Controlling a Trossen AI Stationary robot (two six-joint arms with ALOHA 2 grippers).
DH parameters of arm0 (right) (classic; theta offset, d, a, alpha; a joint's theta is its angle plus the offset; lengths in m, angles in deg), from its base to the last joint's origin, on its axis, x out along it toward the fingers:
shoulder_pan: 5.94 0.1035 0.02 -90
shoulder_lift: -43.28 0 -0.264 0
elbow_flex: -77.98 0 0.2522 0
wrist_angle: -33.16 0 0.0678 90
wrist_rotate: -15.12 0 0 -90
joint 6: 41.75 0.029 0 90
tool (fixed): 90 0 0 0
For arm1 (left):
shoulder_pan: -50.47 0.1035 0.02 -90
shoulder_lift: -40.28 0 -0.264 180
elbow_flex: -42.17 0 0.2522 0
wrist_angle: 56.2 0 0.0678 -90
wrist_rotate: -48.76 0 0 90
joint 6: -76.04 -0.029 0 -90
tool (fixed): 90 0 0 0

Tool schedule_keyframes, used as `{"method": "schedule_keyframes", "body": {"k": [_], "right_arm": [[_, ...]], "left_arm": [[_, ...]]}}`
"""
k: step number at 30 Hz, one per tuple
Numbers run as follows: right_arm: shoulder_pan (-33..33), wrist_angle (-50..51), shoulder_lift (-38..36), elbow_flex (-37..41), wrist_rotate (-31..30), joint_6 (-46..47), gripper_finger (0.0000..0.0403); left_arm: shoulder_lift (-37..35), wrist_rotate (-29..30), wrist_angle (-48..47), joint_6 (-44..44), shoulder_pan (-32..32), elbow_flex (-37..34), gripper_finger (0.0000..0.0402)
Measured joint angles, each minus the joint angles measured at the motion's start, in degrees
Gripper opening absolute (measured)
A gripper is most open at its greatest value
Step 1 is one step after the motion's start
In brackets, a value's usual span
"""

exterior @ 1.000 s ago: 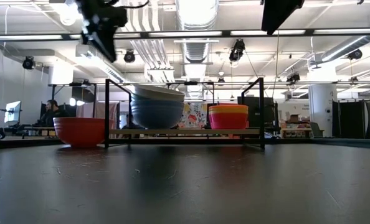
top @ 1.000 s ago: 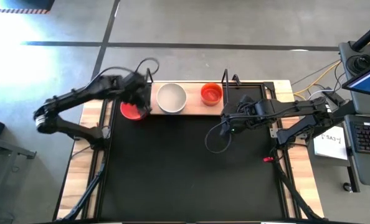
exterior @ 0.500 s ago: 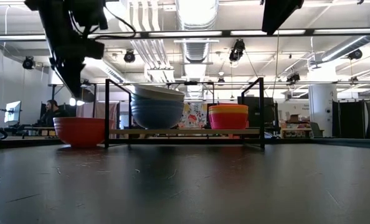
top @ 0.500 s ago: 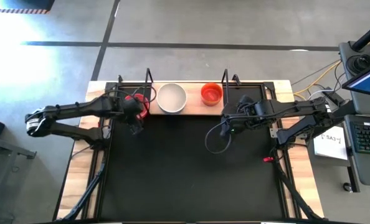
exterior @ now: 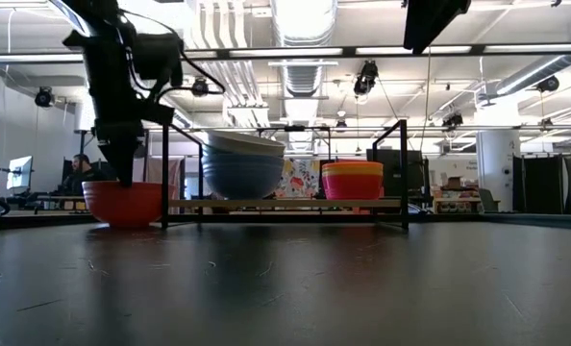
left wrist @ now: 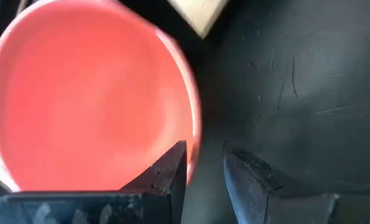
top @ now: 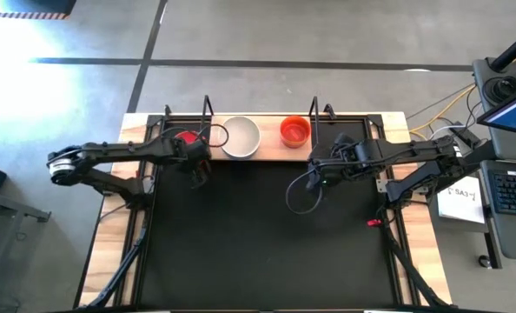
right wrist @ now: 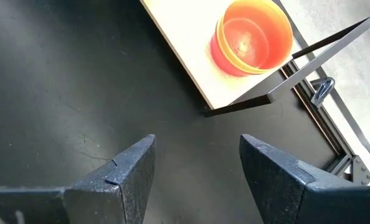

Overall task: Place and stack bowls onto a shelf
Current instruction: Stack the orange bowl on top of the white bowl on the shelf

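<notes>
The left gripper point(left wrist: 203, 165) stood partly open astride the rim of the red bowl point(top: 185, 139), which sat on the black mat point(top: 267, 235) just off the shelf's point(top: 271, 149) nine o'clock end. The right gripper point(right wrist: 197, 168) hung wide open and empty at the shelf's four o'clock, near the orange stack point(top: 294, 131).

1. In your high view, the left gripper point(top: 197, 165) and its arm are covering most of the red bowl point(top: 186, 139), so you are seeing only a sliver.
2. In your left wrist view, the picture's edge is cutting off that bowl's point(left wrist: 91, 99) rim.
3. The stacked bowls point(exterior: 243, 163) on the shelf point(exterior: 285, 204) are nesting, hiding how many sit inside.
4. A person point(exterior: 77, 173) in the background is showing too small for you to make out.
</notes>
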State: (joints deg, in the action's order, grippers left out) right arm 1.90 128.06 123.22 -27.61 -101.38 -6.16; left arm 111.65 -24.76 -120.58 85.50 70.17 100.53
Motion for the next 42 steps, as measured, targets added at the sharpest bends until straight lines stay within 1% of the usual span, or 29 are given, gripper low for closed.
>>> {"method": "schedule_keyframes", "body": {"k": [6, 12, 15, 21, 24, 27, 36, 40, 42], "right_arm": [[0.02, 0.0, 0.0, 0.0, 0.13, 0.02, 0.0219], [0.13, 0.03, 0.0, 0.02, 1.55, 0.07, 0.0219], [0.11, 0.07, 0.0, 0.02, 1.66, 0.59, 0.0219], [0.15, 0.13, 0.0, 0.02, 1.66, 0.58, 0.0219], [0.15, 0.2, 0.0, 0.02, 1.66, 0.57, 0.0219], [0.15, 0.72, 0.0, 0.02, 1.66, 0.55, 0.0219], [0.15, 1.05, 0.0, 0.02, 1.66, 0.46, 0.0219], [0.15, 1.13, 0.0, 0.02, 1.72, 0.87, 0.0219], [0.15, 1.25, 0.0, 0.02, 2.42, 0.88, 0.0219]], "left_arm": [[2.98, -0.49, 4.93, -3.13, 3.77, -0.5, 0.0086], [5.0, -0.19, 6.55, -4.89, 4.51, -0.28, 0.0082], [4.69, -0.43, 6.35, -4.82, 4.54, -0.37, 0.0067], [2.76, -1.51, 4.78, -4.22, 4.64, -0.52, 0.0011], [1.34, -1.99, 3.9, -4.26, 4.75, -0.74, 0.0004], [-0.08, -2.02, 3.78, -4.22, 4.75, -0.83, 0.0016], [-1.66, -3.57, 4.43, -3.9, 4.72, -0.86, 0.0077], [-1.8, -3.57, -0.2, -6.89, 4.68, -1.03, 0.0088], [-2.05, -3.58, -0.92, -7.49, 4.68, -1.2, 0.0089]]}}
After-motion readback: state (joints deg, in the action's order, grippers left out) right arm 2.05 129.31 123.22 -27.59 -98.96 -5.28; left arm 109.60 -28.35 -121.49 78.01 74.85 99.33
